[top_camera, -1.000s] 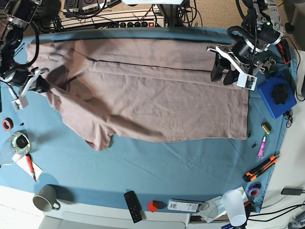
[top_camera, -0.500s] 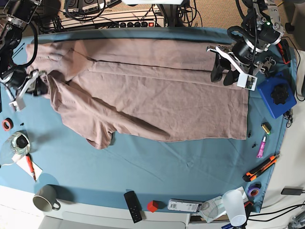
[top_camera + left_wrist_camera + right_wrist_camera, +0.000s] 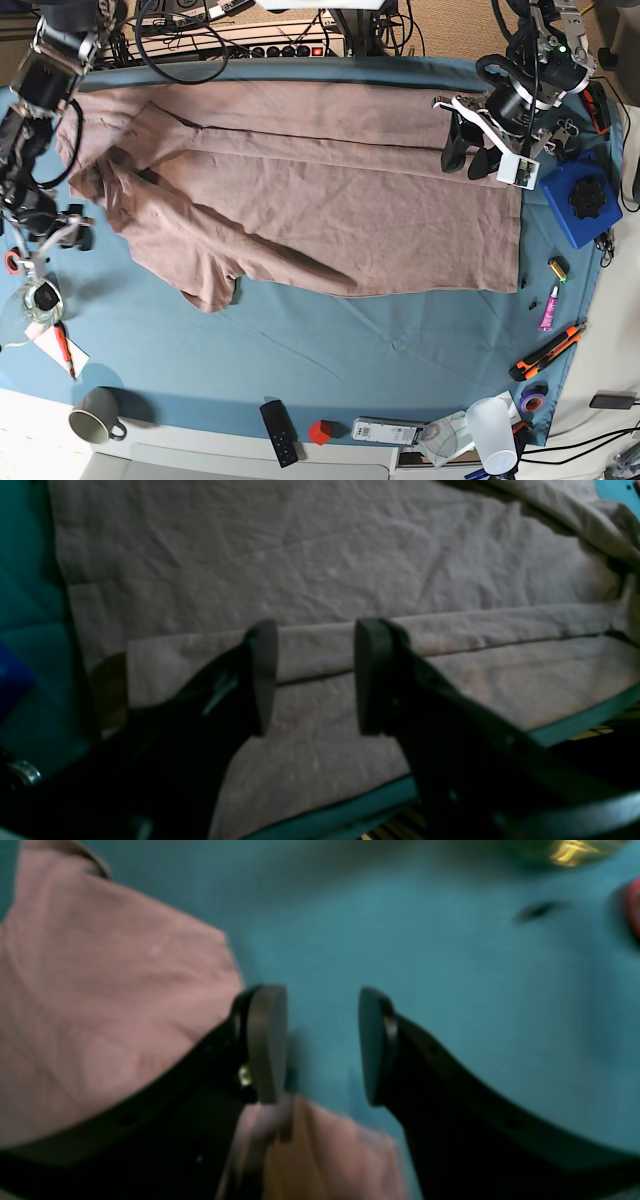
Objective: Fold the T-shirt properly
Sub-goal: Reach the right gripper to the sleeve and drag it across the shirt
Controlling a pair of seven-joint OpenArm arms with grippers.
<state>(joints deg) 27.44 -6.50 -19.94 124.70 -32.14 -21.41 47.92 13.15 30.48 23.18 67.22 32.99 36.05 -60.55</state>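
The pink-beige T-shirt [image 3: 310, 190] lies spread across the blue table cloth [image 3: 330, 340], its far long edge folded over toward the middle and its left part rumpled. My left gripper [image 3: 466, 160] hovers open over the shirt's right end. In the left wrist view its jaws [image 3: 312, 675] straddle the folded edge of the T-shirt [image 3: 320, 565] without touching it. My right gripper [image 3: 72, 232] stands open just off the shirt's left edge. In the right wrist view it [image 3: 322, 1040] holds nothing over bare cloth, with the T-shirt [image 3: 100, 990] beside its left finger.
A blue box [image 3: 583, 200] stands at the right edge, with a glue tube [image 3: 548, 308] and an orange cutter [image 3: 545, 350] below it. A glass jar [image 3: 35, 300], red tape roll [image 3: 12, 262], pen [image 3: 62, 345] and mug [image 3: 95, 415] sit at the left. A remote [image 3: 280, 432], red block [image 3: 320, 432] and cup [image 3: 492, 430] line the front.
My right gripper opened and let go of the shirt's left part, which settled on the cloth. It then drew down and away from the shirt. The left arm stayed still.
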